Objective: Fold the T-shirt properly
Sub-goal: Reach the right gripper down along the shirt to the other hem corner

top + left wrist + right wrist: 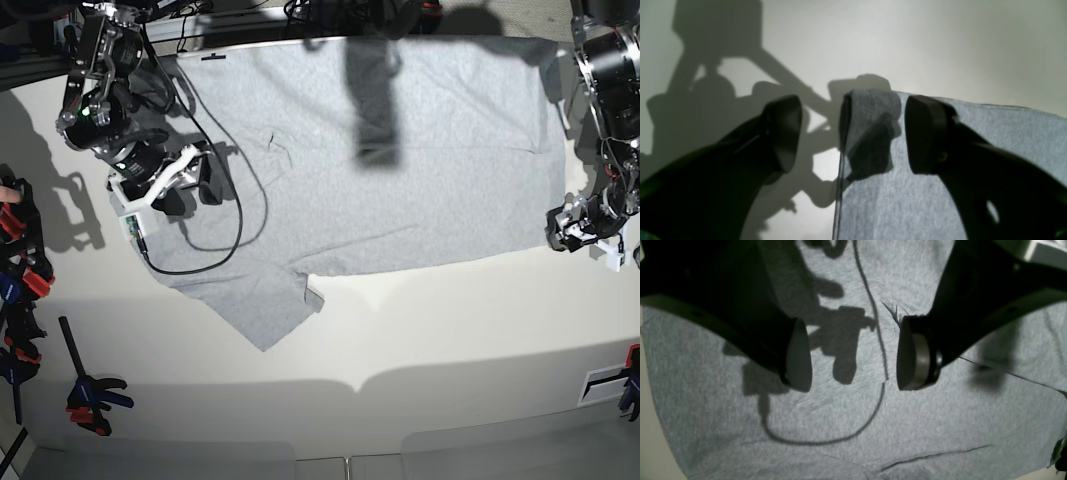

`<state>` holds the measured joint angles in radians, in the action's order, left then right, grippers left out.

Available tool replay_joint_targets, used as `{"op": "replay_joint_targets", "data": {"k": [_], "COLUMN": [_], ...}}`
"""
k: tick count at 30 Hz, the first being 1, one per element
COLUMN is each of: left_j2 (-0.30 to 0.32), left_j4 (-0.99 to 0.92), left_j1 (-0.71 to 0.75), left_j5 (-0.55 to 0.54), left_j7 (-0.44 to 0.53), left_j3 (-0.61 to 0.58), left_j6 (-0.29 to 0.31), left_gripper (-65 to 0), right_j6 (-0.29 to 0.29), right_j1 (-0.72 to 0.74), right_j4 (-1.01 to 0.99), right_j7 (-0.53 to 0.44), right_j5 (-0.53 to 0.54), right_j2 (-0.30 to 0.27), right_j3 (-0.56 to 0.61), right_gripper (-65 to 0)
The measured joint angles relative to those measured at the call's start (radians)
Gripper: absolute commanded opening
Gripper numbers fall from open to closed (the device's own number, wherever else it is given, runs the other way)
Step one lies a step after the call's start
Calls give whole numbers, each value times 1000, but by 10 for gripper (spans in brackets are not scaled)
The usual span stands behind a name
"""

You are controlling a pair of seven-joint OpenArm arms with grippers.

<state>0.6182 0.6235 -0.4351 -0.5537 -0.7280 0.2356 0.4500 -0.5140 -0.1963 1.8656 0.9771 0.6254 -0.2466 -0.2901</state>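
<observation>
At the worktop's point(420, 330) right edge, the T-shirt's point(400, 160) hem corner is straddled by the part-open, empty left hand point(853, 133), while the right hand point(853, 353) is hung open and empty over the far sleeve end, the shirt's long axis lying between them.

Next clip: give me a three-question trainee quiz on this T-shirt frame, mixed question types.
1. True or false: the left tool is shut on the T-shirt.
2. The right tool hangs over: A) bare table, B) grey fabric, C) a clamp.
3. Fill in: in the base view, a black ___ loops across the shirt.

Key: 1 false, it is open astride the shirt's corner; 2 B; 3 cable.
</observation>
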Motion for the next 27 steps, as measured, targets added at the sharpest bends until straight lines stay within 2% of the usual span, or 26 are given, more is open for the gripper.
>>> {"op": "replay_joint_targets", "data": {"k": [4, 7, 10, 12, 20, 23, 27], "left_j2": [-3, -6, -5, -8, -53, -56, -47], "left_j4": [0, 0, 0, 0, 3, 3, 2], "left_j1": [4, 5, 5, 2, -1, -1, 0], "left_j5": [0, 0, 0, 0, -8, 23, 31], "left_j7": [51, 51, 18, -6, 3, 23, 21], "left_j3": [0, 0, 0, 0, 1, 1, 1], "left_j6": [0, 4, 78, 95, 101, 102, 102], "left_gripper": [-204, -204, -204, -204, -211, -260, -380], "right_j6": [0, 0, 0, 0, 0, 0, 0], "right_j1": [0, 0, 0, 0, 0, 0, 0], "right_j4": [0, 0, 0, 0, 0, 0, 0], "right_j7": [0, 0, 0, 0, 0, 0, 0], "right_j5": [0, 0, 0, 0, 0, 0, 0], "right_j2": [0, 0, 0, 0, 0, 0, 0], "right_j3": [0, 0, 0, 0, 0, 0, 0], "right_gripper": [-260, -260, -260, -260, -260, -260, -260]}}
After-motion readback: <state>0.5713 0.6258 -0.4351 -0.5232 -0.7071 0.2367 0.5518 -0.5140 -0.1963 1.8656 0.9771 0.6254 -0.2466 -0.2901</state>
